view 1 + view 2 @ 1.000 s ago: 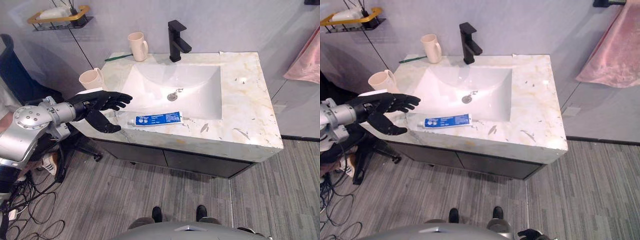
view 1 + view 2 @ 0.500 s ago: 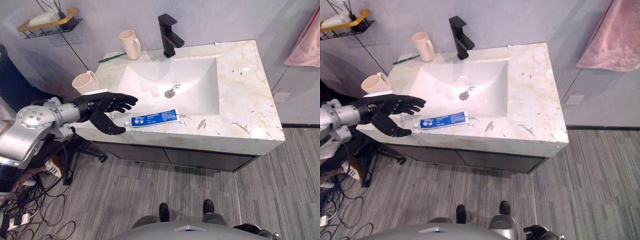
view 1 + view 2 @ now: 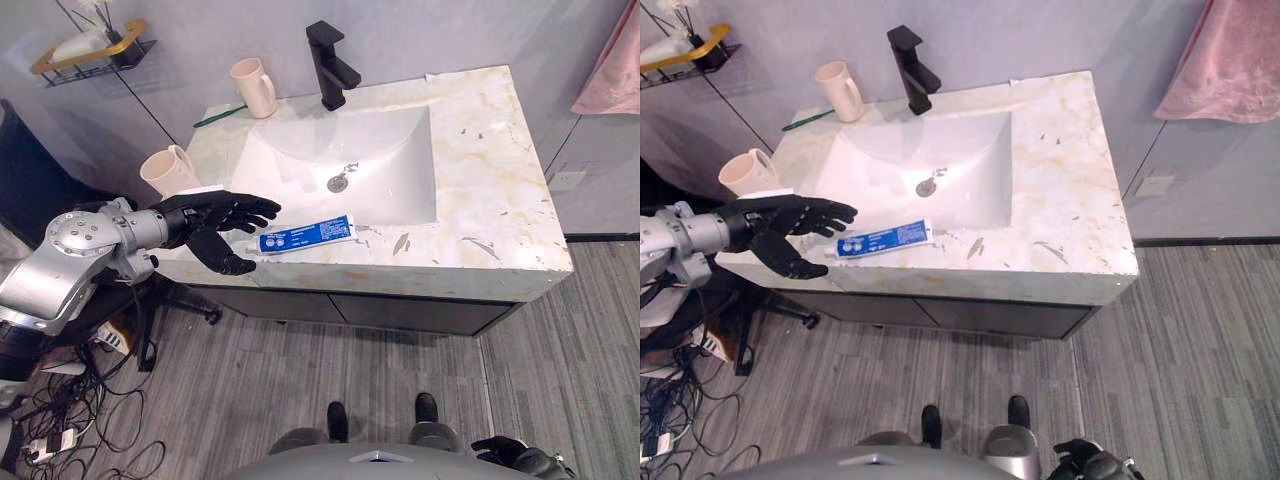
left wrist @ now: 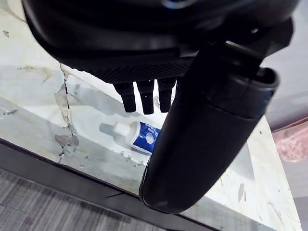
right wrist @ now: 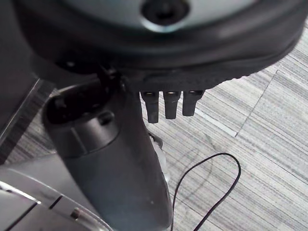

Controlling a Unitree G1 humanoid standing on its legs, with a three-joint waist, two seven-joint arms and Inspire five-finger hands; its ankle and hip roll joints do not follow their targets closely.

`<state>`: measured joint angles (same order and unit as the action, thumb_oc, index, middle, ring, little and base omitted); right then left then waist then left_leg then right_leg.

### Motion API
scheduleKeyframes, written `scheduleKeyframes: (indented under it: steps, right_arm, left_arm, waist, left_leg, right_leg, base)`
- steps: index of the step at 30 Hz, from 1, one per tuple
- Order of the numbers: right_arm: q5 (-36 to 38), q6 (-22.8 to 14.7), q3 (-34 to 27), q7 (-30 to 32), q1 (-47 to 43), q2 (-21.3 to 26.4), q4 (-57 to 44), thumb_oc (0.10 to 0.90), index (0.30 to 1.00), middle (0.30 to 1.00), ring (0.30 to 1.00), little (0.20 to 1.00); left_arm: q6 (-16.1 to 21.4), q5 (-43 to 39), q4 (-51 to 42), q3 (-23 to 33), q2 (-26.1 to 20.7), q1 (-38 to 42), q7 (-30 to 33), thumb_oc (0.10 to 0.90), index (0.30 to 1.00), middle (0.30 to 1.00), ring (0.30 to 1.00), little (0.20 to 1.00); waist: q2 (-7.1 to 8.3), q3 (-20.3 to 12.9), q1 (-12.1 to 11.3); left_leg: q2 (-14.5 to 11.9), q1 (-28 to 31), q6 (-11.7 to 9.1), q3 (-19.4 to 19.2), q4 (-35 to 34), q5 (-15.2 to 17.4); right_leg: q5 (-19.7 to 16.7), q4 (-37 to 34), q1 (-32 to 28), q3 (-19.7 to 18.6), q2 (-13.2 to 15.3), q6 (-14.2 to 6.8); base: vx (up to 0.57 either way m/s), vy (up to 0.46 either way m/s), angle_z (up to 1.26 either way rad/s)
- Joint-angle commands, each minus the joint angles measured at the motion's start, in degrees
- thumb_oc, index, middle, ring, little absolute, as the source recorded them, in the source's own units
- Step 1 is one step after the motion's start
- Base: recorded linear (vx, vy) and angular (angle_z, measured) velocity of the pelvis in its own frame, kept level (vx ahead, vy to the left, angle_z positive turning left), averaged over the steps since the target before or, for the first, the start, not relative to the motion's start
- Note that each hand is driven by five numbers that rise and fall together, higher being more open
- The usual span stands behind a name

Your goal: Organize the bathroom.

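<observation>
A blue and white toothpaste tube [image 3: 305, 233] lies flat on the marble counter [image 3: 480, 190], along the front rim of the white sink [image 3: 370, 170], with its cap towards my left hand. The left hand [image 3: 212, 214] hovers open just beside that cap end, fingers straight and thumb spread below them, not touching the tube. In the left wrist view the tube [image 4: 139, 135] shows just past the fingertips [image 4: 147, 98]. My right hand [image 3: 1092, 464] hangs low beside me over the floor, fingers [image 5: 166, 106] straight.
A beige mug [image 3: 165, 170] stands at the counter's left edge, close behind my left hand. A second mug [image 3: 251, 87] and a green toothbrush [image 3: 222, 116] sit at the back left, beside the black faucet [image 3: 328, 65]. A wall shelf [image 3: 85, 50] hangs left; a pink towel [image 3: 1230, 75] hangs right.
The whole view has shifted, so the camera moved. The left hand has edged a little closer to the tube's cap end and stays open.
</observation>
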<state>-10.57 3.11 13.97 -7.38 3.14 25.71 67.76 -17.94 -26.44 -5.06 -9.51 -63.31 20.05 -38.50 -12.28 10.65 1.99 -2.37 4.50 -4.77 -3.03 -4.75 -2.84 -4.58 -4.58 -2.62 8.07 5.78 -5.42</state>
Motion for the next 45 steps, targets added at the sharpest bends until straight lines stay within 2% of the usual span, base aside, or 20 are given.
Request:
scheduleKeyframes:
  steps: [1,12,31,35,41,42,43,45]
  right_arm:
    - [-0.24,0.20,-0.28,-0.22,0.97,3.24,-1.14,0.800,0.900,0.900,0.900,0.900]
    - [1.20,-0.51,-0.16,-0.15,-0.16,4.70,-2.20,0.800,0.900,0.900,0.900,0.900]
    - [2.76,-1.17,-0.87,-0.47,-0.64,6.93,-3.98,0.800,0.900,0.900,0.900,0.900]
    - [3.81,-1.34,-1.11,-0.83,-0.92,8.04,-5.18,0.800,0.900,0.900,0.900,0.900]
    - [5.95,-1.51,-0.58,-1.36,-2.64,9.45,-7.27,0.800,0.900,0.900,0.900,0.900]
    - [6.54,-1.45,-0.45,-1.46,-2.95,9.56,-7.82,0.800,0.900,0.900,0.900,0.900]
    - [7.16,-1.38,-0.33,-1.62,-3.19,9.71,-8.50,0.800,0.900,0.900,0.900,0.900]
    - [8.40,-1.48,0.01,-1.73,-3.65,9.68,-9.33,0.800,0.900,0.900,0.900,0.900]
  left_arm:
    - [1.84,0.19,0.49,4.10,-0.55,7.68,0.18,0.800,0.900,0.900,0.900,0.900]
    - [1.77,0.96,-0.60,2.64,-0.38,8.55,1.68,0.800,0.900,0.900,0.900,0.900]
    - [1.56,4.11,-2.19,2.25,-0.98,8.12,2.33,0.800,0.900,0.900,0.900,0.900]
    - [1.36,6.31,-2.50,2.46,-0.83,7.33,4.20,0.800,0.900,0.900,0.900,0.900]
    - [3.11,10.88,-1.35,2.16,-2.11,7.92,8.04,0.800,0.900,0.900,0.900,0.900]
    - [3.27,10.85,-1.27,2.27,-2.37,7.97,8.36,0.770,0.855,0.855,0.855,0.855]
    - [3.51,12.05,-0.97,2.51,-2.57,8.02,8.51,0.659,0.688,0.688,0.688,0.688]
    - [3.75,11.85,-0.59,2.38,-3.08,8.38,8.99,0.576,0.564,0.564,0.564,0.564]
  waist:
    - [1.92,-1.89,0.82]
    - [1.34,0.39,1.05]
    - [0.07,2.30,1.15]
    - [-0.57,3.27,1.39]
    - [-0.83,5.76,1.62]
    - [-0.71,6.19,1.58]
    - [-0.56,6.74,1.57]
    - [-0.20,7.55,1.53]
  left_leg:
    - [-3.87,-5.42,-2.90,-2.72,12.47,0.48]
    - [-3.63,-7.38,-2.89,-1.99,13.37,-0.29]
    - [-2.91,-9.78,-2.89,-0.74,15.83,-1.51]
    - [-2.84,-11.07,-2.99,-0.62,16.20,-1.93]
    - [-2.72,-14.24,-2.87,-0.79,16.13,-2.37]
    - [-2.72,-14.74,-2.85,-0.77,16.05,-2.43]
    - [-2.74,-15.37,-2.83,-0.69,16.03,-2.59]
    - [-2.82,-16.36,-2.79,-0.57,16.00,-2.72]
  right_leg:
    - [8.59,13.47,5.38,-1.74,4.52,-3.98]
    - [9.09,15.80,7.87,-1.98,4.87,-3.71]
    - [9.58,18.78,10.36,-2.42,5.57,-3.40]
    - [9.44,19.43,12.05,-2.80,5.70,-3.38]
    - [9.15,20.88,16.46,-3.63,5.59,-3.19]
    - [9.08,21.11,17.19,-3.69,5.47,-3.10]
    - [9.01,21.39,18.01,-3.79,5.39,-3.01]
    - [8.81,21.84,19.27,-3.99,5.27,-2.94]
  base:
    - [0.00,0.000,0.00]
    - [-0.02,-0.001,0.01]
    - [0.00,0.005,0.02]
    - [0.00,0.026,-0.02]
    - [-0.08,0.018,0.00]
    - [-0.14,-0.004,-0.03]
    - [-0.10,-0.023,-0.04]
    - [-0.10,-0.049,0.03]
